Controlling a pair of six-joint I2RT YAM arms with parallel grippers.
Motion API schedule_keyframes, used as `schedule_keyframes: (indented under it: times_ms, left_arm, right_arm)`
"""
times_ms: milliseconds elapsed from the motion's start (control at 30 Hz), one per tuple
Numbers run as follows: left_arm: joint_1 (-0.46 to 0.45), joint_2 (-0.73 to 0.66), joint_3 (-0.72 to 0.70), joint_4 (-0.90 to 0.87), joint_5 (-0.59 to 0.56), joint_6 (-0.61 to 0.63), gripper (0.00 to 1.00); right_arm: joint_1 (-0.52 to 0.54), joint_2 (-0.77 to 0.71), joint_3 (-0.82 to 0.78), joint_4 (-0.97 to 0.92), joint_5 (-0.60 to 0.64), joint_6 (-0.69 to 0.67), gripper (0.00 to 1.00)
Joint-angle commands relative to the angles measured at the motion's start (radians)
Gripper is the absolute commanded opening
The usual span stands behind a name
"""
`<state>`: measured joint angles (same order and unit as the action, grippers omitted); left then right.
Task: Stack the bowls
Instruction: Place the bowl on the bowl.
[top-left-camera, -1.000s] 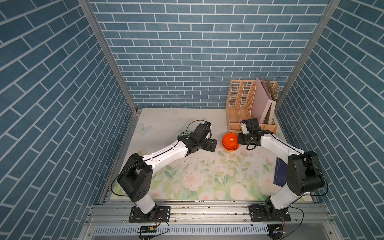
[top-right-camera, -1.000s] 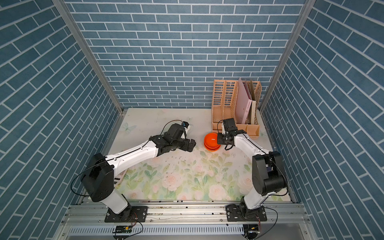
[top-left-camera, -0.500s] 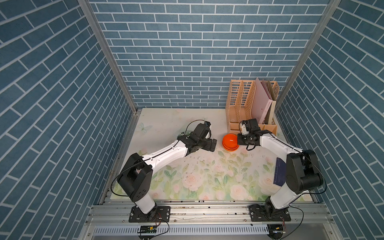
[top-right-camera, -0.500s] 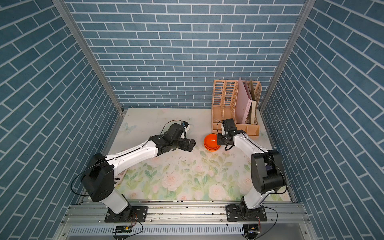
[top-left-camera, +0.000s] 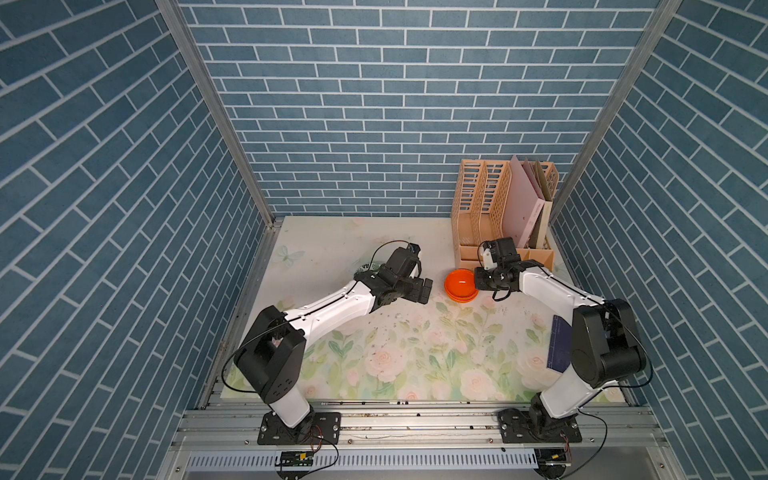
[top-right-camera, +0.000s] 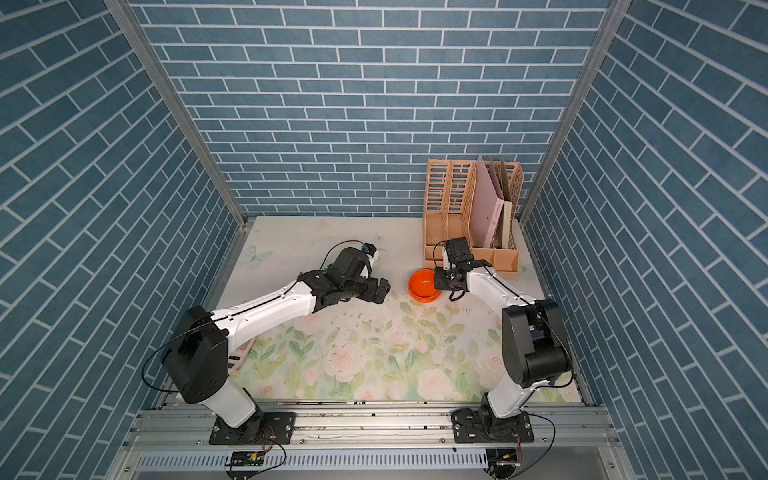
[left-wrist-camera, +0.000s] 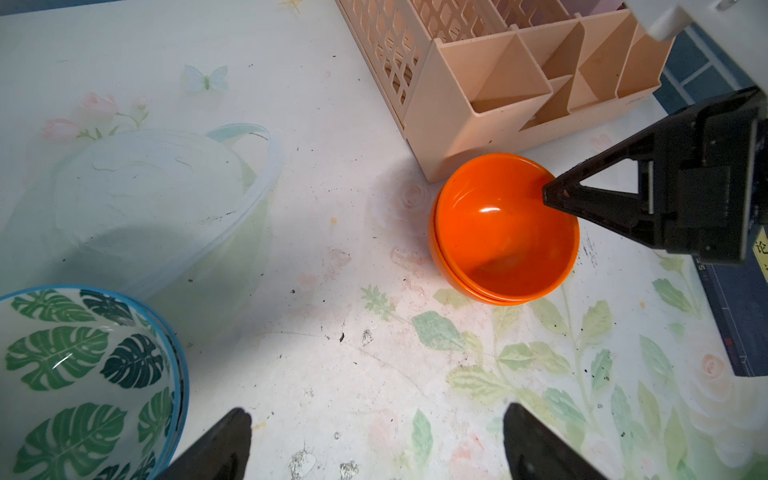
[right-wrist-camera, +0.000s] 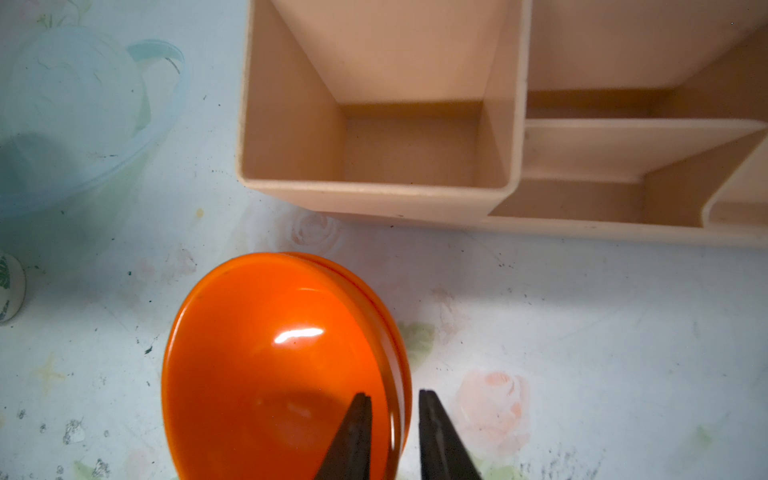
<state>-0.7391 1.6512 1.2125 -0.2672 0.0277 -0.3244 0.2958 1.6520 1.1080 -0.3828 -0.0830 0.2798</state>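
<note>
Lift R gripper (right-wrist-camera: 392, 395) straight up off upper orange bowl (right-wrist-camera: 270, 353) rim, jaws slightly parted, gripping nothing; hold L gripper (left-wrist-camera: 376, 415), wide open, empty, clear.

the floral table mat (top-left-camera: 415, 353) lies bare between the wide-spread left gripper (left-wrist-camera: 376, 409) and the stack of two glossy orange bowls (left-wrist-camera: 503, 232), so that side and the near side are free to pass. the peach plastic file organiser (top-left-camera: 486, 216) stands just behind the stack and blocks the far side. the right gripper (right-wrist-camera: 392, 397) takes up the stack's right rim, one finger inside, one outside. the white bowl with green leaf print (left-wrist-camera: 83, 374) sits by the left gripper, well apart from the stack. a dark blue flat book (top-left-camera: 559, 345) lies beside the right arm.
</note>
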Motion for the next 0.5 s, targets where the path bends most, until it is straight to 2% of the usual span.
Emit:
schedule_keyframes:
  times_ms: [0, 100, 267, 467]
  left_arm:
    - [0.007, -0.019, -0.013, 0.010, 0.004, 0.004, 0.97]
    - [0.007, -0.022, -0.015, 0.011, 0.003, 0.004, 0.97]
    - [0.009, -0.028, -0.022, 0.013, 0.003, 0.001, 0.97]
    - [0.009, -0.030, -0.024, 0.018, 0.006, -0.001, 0.97]
  right_arm:
    - [-0.004, 0.004, 0.009, -0.010, 0.002, -0.022, 0.28]
    - [-0.004, 0.003, 0.010, -0.014, 0.002, -0.024, 0.32]
    - [-0.003, -0.025, -0.005, 0.000, 0.044, -0.017, 0.32]
    - [-0.004, -0.047, -0.030, 0.033, 0.038, 0.002, 0.22]
